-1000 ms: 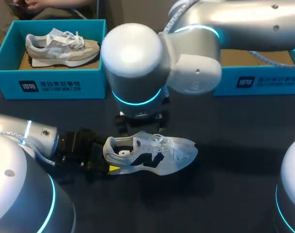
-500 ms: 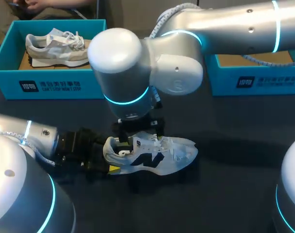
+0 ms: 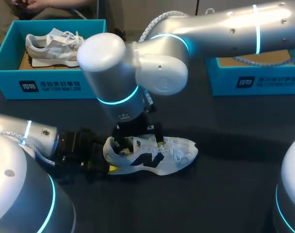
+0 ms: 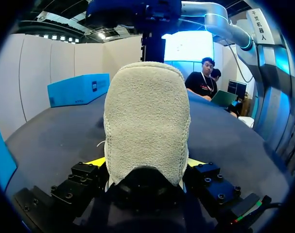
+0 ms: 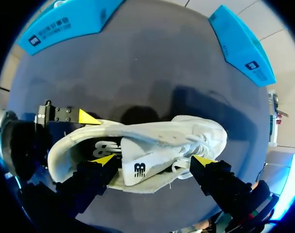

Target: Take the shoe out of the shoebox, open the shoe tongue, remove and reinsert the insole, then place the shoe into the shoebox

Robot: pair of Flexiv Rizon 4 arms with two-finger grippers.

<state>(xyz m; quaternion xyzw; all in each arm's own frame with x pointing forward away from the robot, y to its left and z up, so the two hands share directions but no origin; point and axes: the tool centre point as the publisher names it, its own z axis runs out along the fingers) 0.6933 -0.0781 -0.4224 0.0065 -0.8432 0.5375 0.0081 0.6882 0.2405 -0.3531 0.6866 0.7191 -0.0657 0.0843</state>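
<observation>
1. The right end effector (image 5: pixel 154 159) hangs over the mouth of the white low-top sneaker with a dark side logo (image 3: pixel 174 154). Its fingers are spread wide and grip nothing. One yellow tip appears to dip into the opening, the other sits beside the laces, and the white padded tongue (image 5: pixel 137 167) lies between them.
2. The left end effector (image 4: pixel 146 162) is clamped on the sneaker's suede heel, a yellow tip on each side.
3. The sneaker stands on its sole on the dark worktop (image 3: pixel 234 170), outside any box.
4. The printed insole (image 5: pixel 107 145) looks seated inside.
5. Judged progress: unboxing is done and the tongue is being worked on. Pulling and refitting the insole, then returning the sneaker to the open blue cardboard shoebox (image 3: pixel 254 80), remain.
</observation>
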